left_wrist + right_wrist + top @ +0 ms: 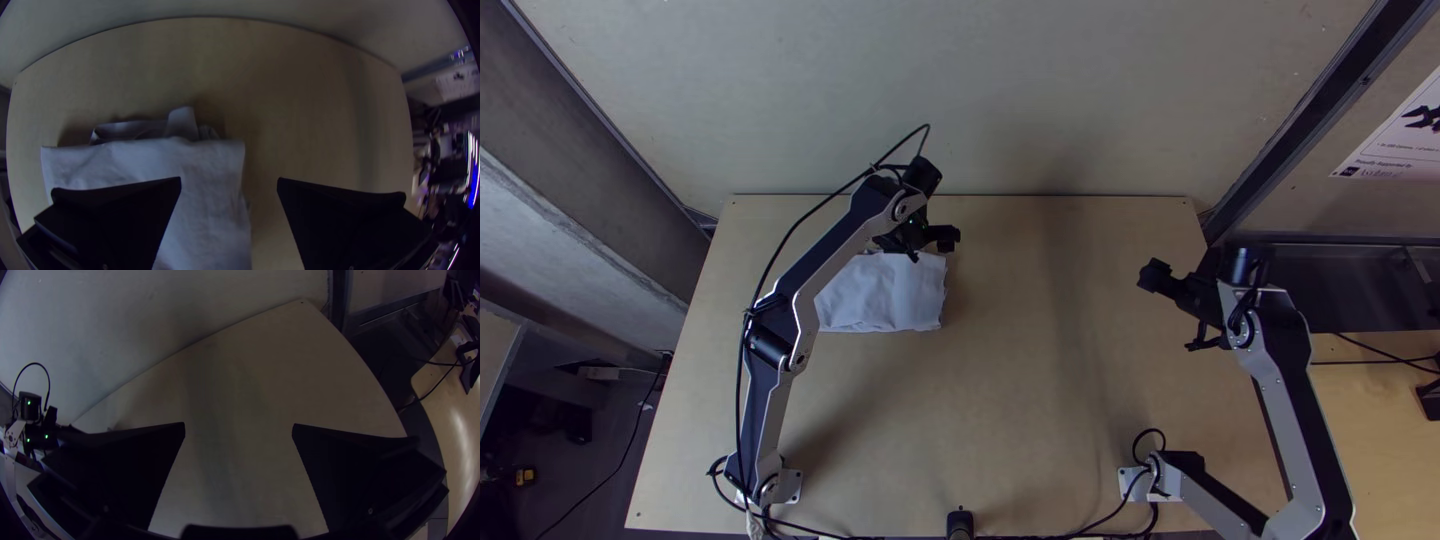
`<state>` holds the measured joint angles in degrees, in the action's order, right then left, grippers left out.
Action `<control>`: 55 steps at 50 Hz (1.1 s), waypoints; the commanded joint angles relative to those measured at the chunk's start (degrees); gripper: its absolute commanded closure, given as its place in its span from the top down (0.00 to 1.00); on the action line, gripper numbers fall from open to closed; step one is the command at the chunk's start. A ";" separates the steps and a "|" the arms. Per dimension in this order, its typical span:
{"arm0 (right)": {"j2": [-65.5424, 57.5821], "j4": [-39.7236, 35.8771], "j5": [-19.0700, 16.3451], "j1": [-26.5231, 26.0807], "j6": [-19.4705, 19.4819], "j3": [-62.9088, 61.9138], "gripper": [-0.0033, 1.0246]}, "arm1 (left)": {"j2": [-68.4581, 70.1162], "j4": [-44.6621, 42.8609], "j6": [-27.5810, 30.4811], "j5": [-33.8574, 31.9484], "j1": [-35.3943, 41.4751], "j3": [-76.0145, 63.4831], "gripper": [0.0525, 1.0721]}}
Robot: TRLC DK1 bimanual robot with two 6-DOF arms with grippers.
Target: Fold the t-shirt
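One t-shirt (880, 295) lies on the one wooden bench (1040, 400), folded to a small, nearly rectangular packet; from under one edge of it, a bunched part of the cloth comes out. There are two hands, each with two black fingers. The left hand (933, 249) is over the far right corner of the t-shirt, as the top view shows it, and it is open, its fingers wide apart. The right hand (1176, 312) is well apart from the t-shirt, to its right, and is also open wide.
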<state>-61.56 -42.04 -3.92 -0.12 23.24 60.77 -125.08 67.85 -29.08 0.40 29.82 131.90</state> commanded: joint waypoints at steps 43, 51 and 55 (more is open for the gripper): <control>0.92 11.63 0.85 0.38 -20.17 19.65 0.96 | 28.75 -3.52 19.41 3.99 -19.28 -9.11 0.96; 3.82 13.65 0.85 -0.50 -23.42 22.81 0.96 | 37.63 -6.51 23.54 3.99 -24.11 -13.68 0.96; 6.45 15.41 0.85 -1.20 -23.68 23.16 0.96 | 42.99 -8.35 26.09 3.99 -25.43 -17.64 0.96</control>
<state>-58.89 -28.97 -3.42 -0.47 1.45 81.89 -89.10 61.30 -6.96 4.10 5.93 118.72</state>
